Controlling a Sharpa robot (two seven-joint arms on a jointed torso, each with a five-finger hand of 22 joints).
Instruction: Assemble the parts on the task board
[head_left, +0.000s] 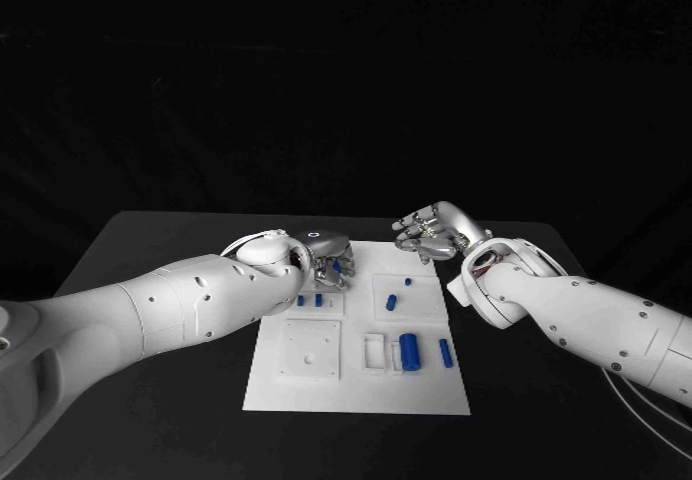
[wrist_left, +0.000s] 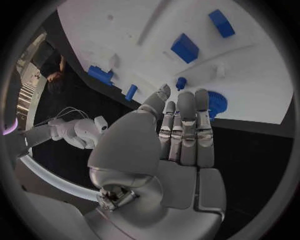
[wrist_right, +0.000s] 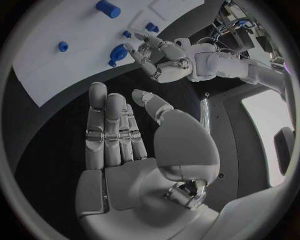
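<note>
1. Left hand (head_left: 326, 258) sits over the far-left corner of the task board (head_left: 361, 395), fingers straight and close together, holding nothing; its fingertips are just above a blue gear-like part (wrist_left: 215, 104) at the board edge.
2. Right hand (head_left: 437, 231) hovers beyond the board's far-right corner over the bare tabletop (head_left: 159, 235), fingers extended, palm empty.
3. Other parts are spread over the board: a small blue peg (head_left: 408, 282) and a short blue piece (head_left: 391, 300) toward the far right, two small blue pieces (head_left: 309, 299) near the left hand, a larger blue cylinder (head_left: 410, 351) and a slim blue piece (head_left: 444, 351) nearer the robot.
4. White recessed plate (head_left: 310, 350) lies on the near-left of the board; looks like a seat for parts, but which part goes there can't be told.
5. Judgement: step in hand is the left hand's pick of the gear-like part. No contact visible yet.
6. To do it well: open thumb from fingers before descending, come straight down, pinch across the part's rim, and avoid nudging the two small pieces beside it.
7. Keep the right hand off the board until the left lifts clear; the two hands are near each other at the far edge.
</note>
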